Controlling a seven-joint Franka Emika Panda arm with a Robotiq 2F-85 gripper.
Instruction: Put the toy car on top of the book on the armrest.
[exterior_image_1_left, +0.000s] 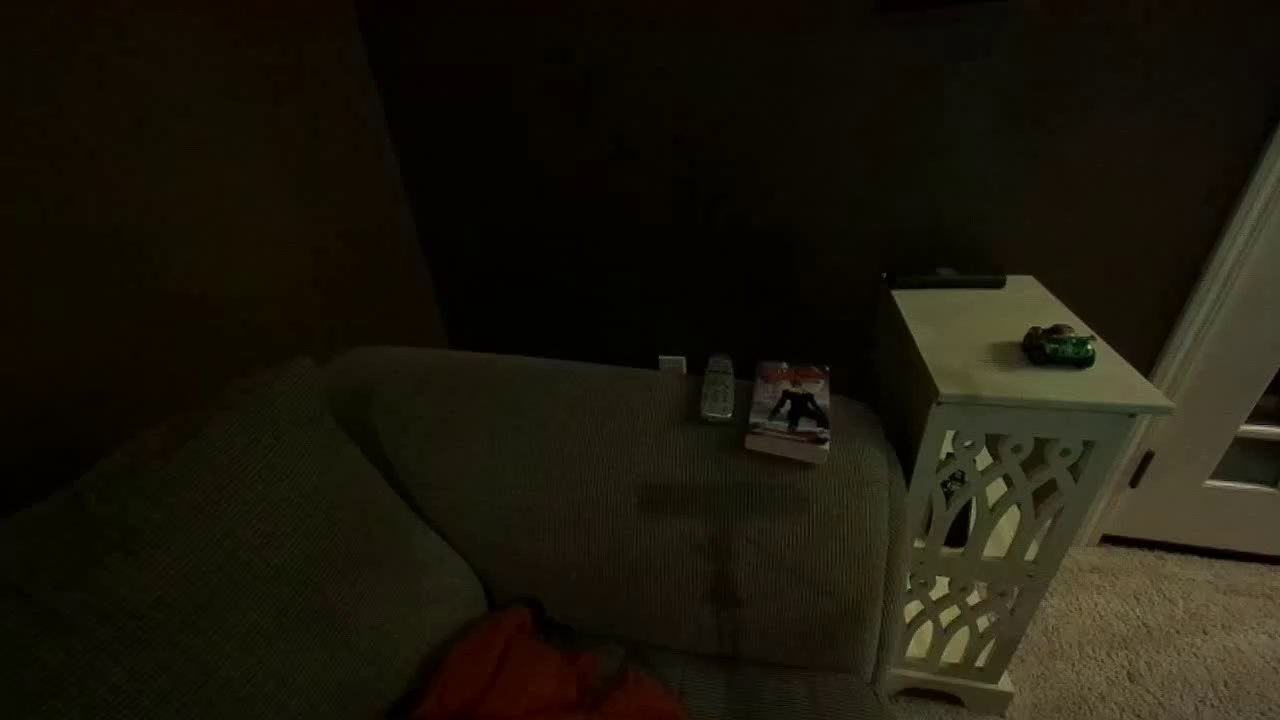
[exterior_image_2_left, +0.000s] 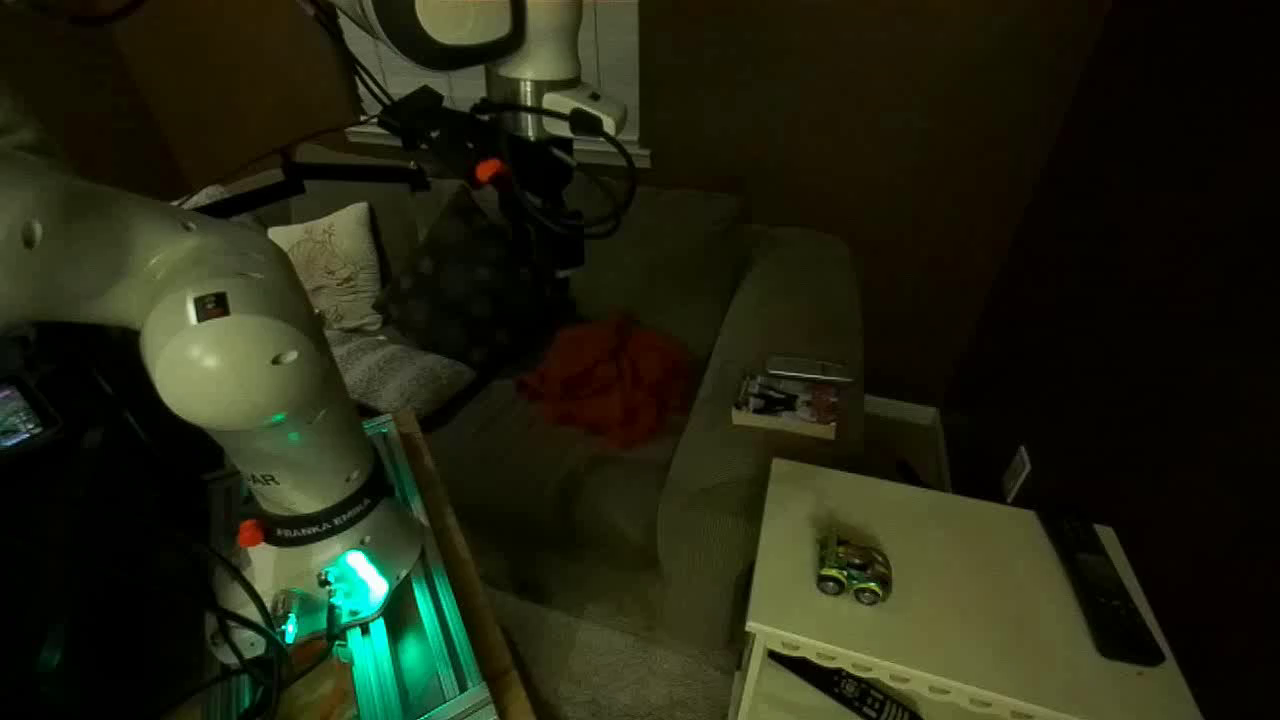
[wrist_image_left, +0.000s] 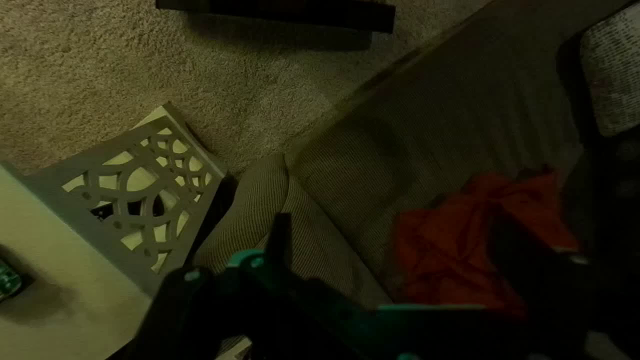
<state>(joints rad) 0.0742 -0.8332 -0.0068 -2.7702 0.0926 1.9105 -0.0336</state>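
The small green toy car (exterior_image_1_left: 1058, 346) stands on the pale side table (exterior_image_1_left: 970, 325); it also shows there in an exterior view (exterior_image_2_left: 853, 568) and at the left edge of the wrist view (wrist_image_left: 7, 280). The book (exterior_image_1_left: 790, 410) lies flat on the sofa armrest (exterior_image_1_left: 560, 450), with nothing on top; the book also shows in an exterior view (exterior_image_2_left: 787, 402). My gripper (exterior_image_2_left: 562, 280) hangs high over the sofa seat, far from the car and book. In the wrist view its fingers (wrist_image_left: 395, 232) are wide apart with nothing between them.
A silver remote (exterior_image_1_left: 717, 390) lies beside the book. A black remote (exterior_image_2_left: 1100, 590) lies on the side table's back edge, and another remote (exterior_image_2_left: 850, 690) is under its top. A red cloth (exterior_image_2_left: 615, 380) and pillows (exterior_image_2_left: 335, 265) lie on the sofa. The room is dim.
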